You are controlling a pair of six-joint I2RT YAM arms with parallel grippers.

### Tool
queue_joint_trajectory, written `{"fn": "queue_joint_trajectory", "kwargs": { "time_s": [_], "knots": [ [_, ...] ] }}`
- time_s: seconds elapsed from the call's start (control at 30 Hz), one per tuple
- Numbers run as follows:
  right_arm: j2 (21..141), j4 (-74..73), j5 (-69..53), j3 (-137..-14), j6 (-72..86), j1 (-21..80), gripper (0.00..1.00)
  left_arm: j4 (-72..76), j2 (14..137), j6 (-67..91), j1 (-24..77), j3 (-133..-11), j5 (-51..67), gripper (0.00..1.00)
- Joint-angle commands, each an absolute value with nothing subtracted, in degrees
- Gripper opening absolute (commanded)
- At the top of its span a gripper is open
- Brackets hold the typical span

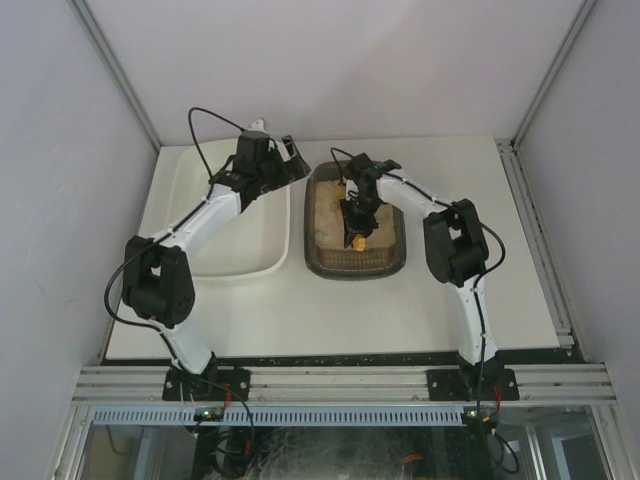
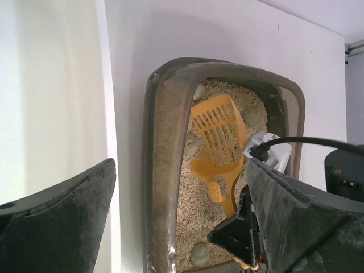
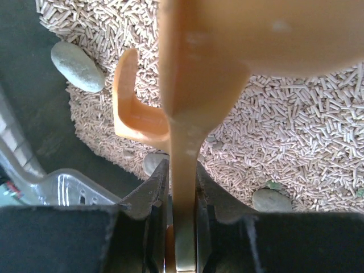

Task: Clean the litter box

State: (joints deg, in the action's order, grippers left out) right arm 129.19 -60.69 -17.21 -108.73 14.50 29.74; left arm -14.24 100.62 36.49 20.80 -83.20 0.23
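Observation:
The dark brown-grey litter box (image 1: 330, 268) holds beige pellet litter and sits right of the white tub. My right gripper (image 1: 356, 222) is inside it, shut on the handle of an orange slotted scoop (image 1: 358, 242). In the right wrist view the gripper (image 3: 182, 170) clamps the scoop handle (image 3: 183, 136) above the litter. In the left wrist view the scoop (image 2: 219, 139) lies over the litter box (image 2: 165, 142), with grey-green lumps (image 2: 200, 253) around it. My left gripper (image 1: 290, 158) is open and empty, hovering over the tub's far right corner; its fingers (image 2: 62, 222) stand wide apart.
The large white tub (image 1: 235, 262) stands left of the litter box, its rim (image 2: 105, 85) close alongside. More lumps lie in the litter (image 3: 77, 67), (image 3: 272, 200). White walls enclose the table on three sides.

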Motion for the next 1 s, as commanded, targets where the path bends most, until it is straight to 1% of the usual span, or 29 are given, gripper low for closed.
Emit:
{"fn": "queue_joint_trajectory", "kwargs": {
  "time_s": [0.0, 0.3, 0.5, 0.57, 0.67, 0.83, 0.97],
  "knots": [
    [127.01, -54.67, -32.88, -102.68, 15.91, 26.96, 0.00, -12.57, 96.48, 35.33, 19.97, -81.67, -0.39, 1.00],
    [124.30, -43.52, -45.35, -94.10, 20.88, 22.21, 0.00, -13.08, 92.49, 35.31, 17.73, -79.39, 0.35, 1.00],
    [121.68, -39.59, -47.55, -90.08, 23.25, 20.39, 0.00, -16.31, 88.81, 33.91, 14.40, -79.33, 1.73, 1.00],
    [119.73, -37.27, -48.91, -87.59, 24.45, 19.86, 0.00, -18.12, 87.70, 30.63, 12.99, -80.31, 3.32, 1.00],
    [116.63, -35.60, -49.99, -84.33, 24.74, 19.44, 0.00, -24.70, 86.75, 24.15, 11.54, -84.51, 3.42, 1.00],
    [112.06, -29.56, -54.16, -77.80, 26.81, 18.50, 0.00, -33.69, 84.67, 12.50, 11.24, -90.35, -1.84, 1.00],
    [109.69, -23.32, -56.64, -72.86, 29.60, 17.94, 0.00, -39.58, 83.35, 9.81, 11.08, -93.79, -5.26, 1.00]
  ]
}}
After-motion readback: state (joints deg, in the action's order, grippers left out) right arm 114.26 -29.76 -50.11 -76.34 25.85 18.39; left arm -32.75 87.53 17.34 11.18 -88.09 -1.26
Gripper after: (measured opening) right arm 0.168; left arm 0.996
